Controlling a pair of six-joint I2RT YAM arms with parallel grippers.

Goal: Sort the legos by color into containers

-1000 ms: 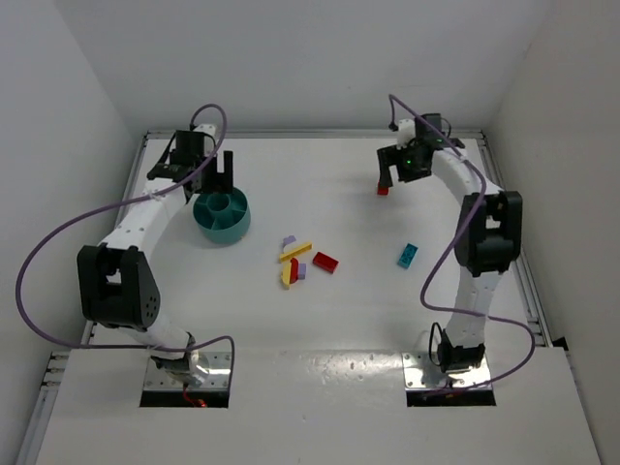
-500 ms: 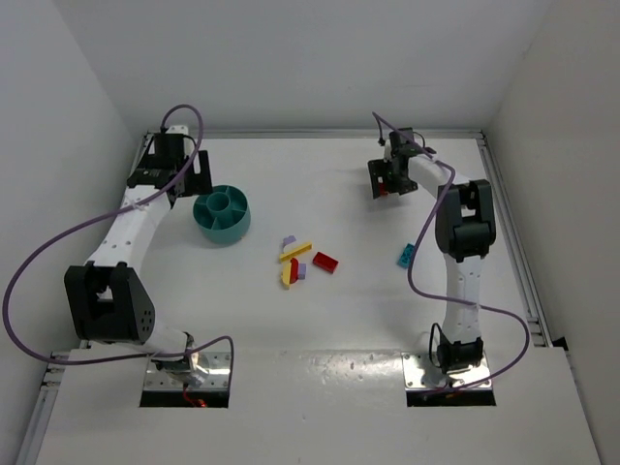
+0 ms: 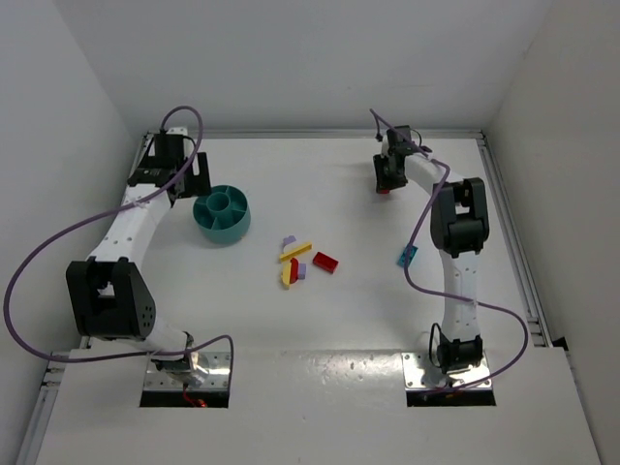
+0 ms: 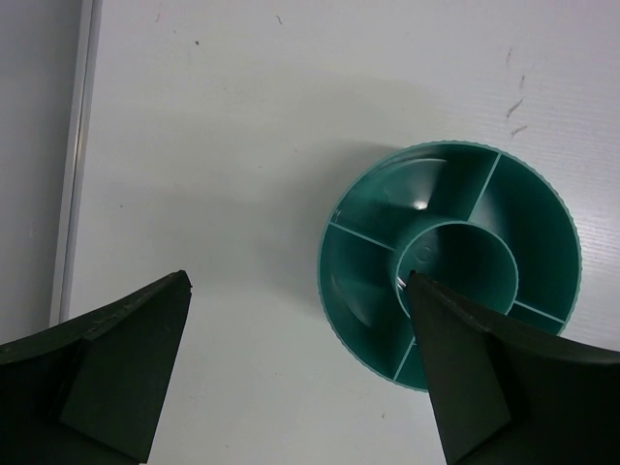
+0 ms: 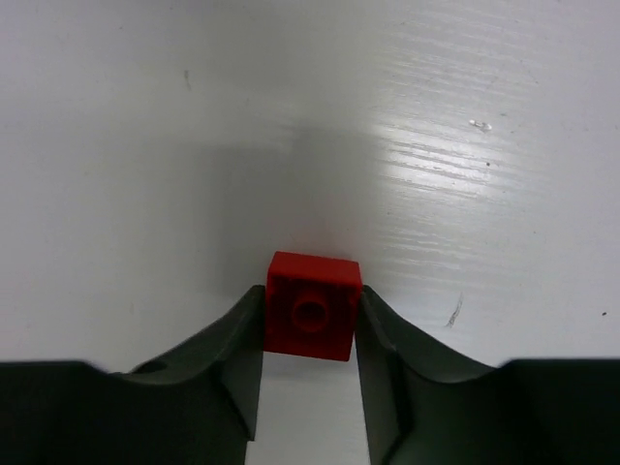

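My right gripper (image 3: 386,183) is at the back of the table, shut on a small red lego (image 5: 312,291) that its two fingers pinch from either side (image 3: 384,191). More legos lie mid-table: a lilac piece (image 3: 289,240), a yellow bar (image 3: 295,251), a red brick (image 3: 325,262), and a yellow and red pair (image 3: 289,273) beside another lilac block (image 3: 301,271). A teal brick (image 3: 407,256) lies to the right, near the right arm. The round teal bowl (image 3: 222,234) with its divided containers (image 4: 360,281) stands at the left. My left gripper (image 4: 297,281) hangs wide open above the bowl's far left edge (image 3: 197,178), holding nothing.
White walls close in the table at the back and on both sides. A raised metal rail (image 4: 73,165) runs along the left edge, close to the left gripper. Purple cables (image 3: 29,262) loop from both arms.
The right gripper swung a little to the left and shut on the red lego. The left arm drew back to the left from above the bowl, then held still.
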